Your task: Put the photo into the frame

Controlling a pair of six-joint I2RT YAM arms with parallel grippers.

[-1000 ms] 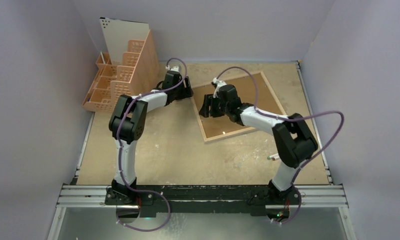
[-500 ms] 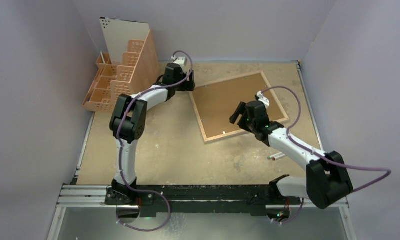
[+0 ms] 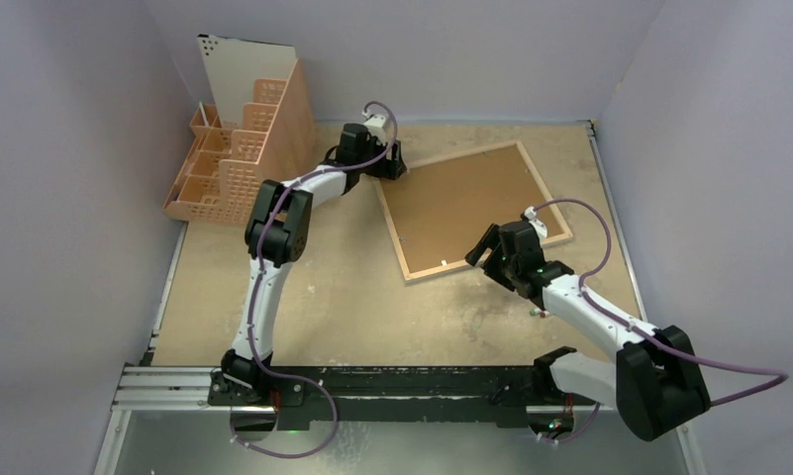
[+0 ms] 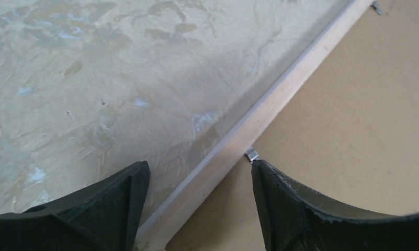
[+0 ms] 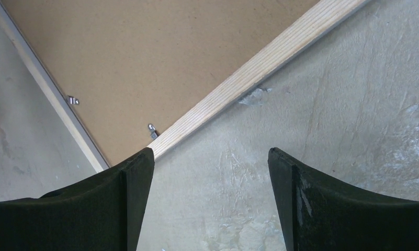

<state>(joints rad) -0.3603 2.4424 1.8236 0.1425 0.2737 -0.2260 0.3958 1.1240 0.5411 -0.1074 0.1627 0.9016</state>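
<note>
Worn tan table (image 3: 352, 297), grey walls all round. On it the frame (image 5: 259, 67) lies face down and a bit crooked, wood rim up, with the brown backing sheet (image 3: 471, 203) inside. The left gripper (image 4: 197, 164) hangs at the frame's far left corner. Its jaws are wide apart, one each side of the rim, holding nothing. The right gripper (image 5: 210, 151) is by the near edge — wide open too, and empty.

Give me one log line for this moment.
frame back-up on table | backing sheet in frame | left gripper open over rim | right gripper open beside rim | nothing held
</note>
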